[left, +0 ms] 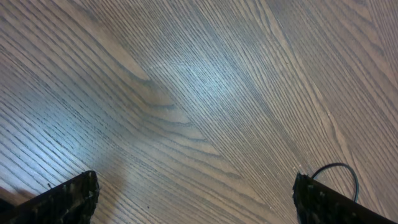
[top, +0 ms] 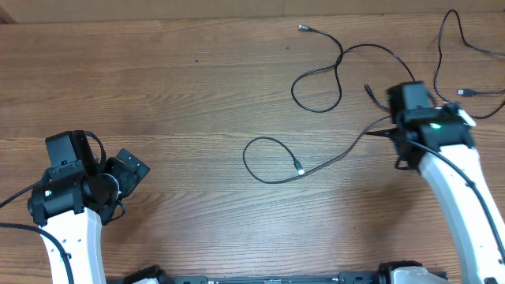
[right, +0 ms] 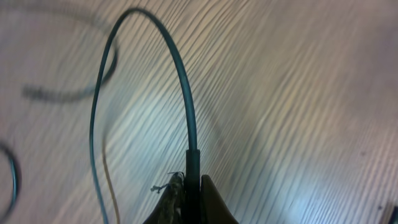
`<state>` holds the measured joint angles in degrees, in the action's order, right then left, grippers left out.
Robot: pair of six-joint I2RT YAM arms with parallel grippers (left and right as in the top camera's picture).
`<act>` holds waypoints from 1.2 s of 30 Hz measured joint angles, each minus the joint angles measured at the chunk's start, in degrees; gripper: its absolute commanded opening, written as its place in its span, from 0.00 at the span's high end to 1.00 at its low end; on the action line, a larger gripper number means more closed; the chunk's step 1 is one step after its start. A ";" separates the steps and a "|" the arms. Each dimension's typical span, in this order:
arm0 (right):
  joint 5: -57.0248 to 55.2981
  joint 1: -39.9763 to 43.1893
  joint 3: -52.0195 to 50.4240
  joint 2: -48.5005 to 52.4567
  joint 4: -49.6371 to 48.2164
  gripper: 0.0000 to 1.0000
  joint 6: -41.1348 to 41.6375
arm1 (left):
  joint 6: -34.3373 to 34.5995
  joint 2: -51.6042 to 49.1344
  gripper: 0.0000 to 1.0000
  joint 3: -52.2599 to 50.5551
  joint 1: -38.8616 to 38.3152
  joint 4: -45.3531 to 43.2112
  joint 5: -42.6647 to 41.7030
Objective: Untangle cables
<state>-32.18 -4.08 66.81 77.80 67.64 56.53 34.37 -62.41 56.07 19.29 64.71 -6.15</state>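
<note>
Three thin black cables lie on the wooden table. One cable [top: 272, 162] loops at the centre, with a silver plug [top: 299, 167], and runs right to my right gripper [top: 392, 132]. That gripper is shut on this cable's end [right: 191, 168], which arcs up from the jaws in the right wrist view. A second cable [top: 331, 67] loops above the centre, with a silver plug [top: 304, 28] at its far end. A third cable [top: 454, 47] lies at the far right. My left gripper [top: 130, 170] is open and empty [left: 196, 199] over bare wood at the left.
The thicker arm wires run by both arm bases at the front. A short loop of black wire [left: 339, 171] shows beside the left gripper's right finger. The table's far edge [top: 237, 17] runs along the top.
</note>
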 measured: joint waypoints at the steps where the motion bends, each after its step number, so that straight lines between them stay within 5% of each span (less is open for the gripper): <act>1: -0.74 2.21 0.00 -1.20 -0.20 0.96 -0.28 | 0.00 0.00 0.00 0.00 0.00 0.00 0.00; 17: 3.19 36.83 0.02 -6.58 -21.68 0.96 -13.42 | 0.00 0.00 0.00 -0.02 0.00 0.00 0.02; 26: 8.94 46.49 0.02 -4.48 -31.65 0.96 -23.82 | 0.00 0.00 0.00 -0.07 0.00 0.00 0.02; 36: 16.55 45.24 0.04 -1.01 -15.58 0.96 -20.15 | 0.00 0.00 0.00 -0.09 0.00 0.00 0.00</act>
<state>-15.64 41.17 66.85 76.79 52.05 36.38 34.37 -62.41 55.99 19.29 64.71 -6.15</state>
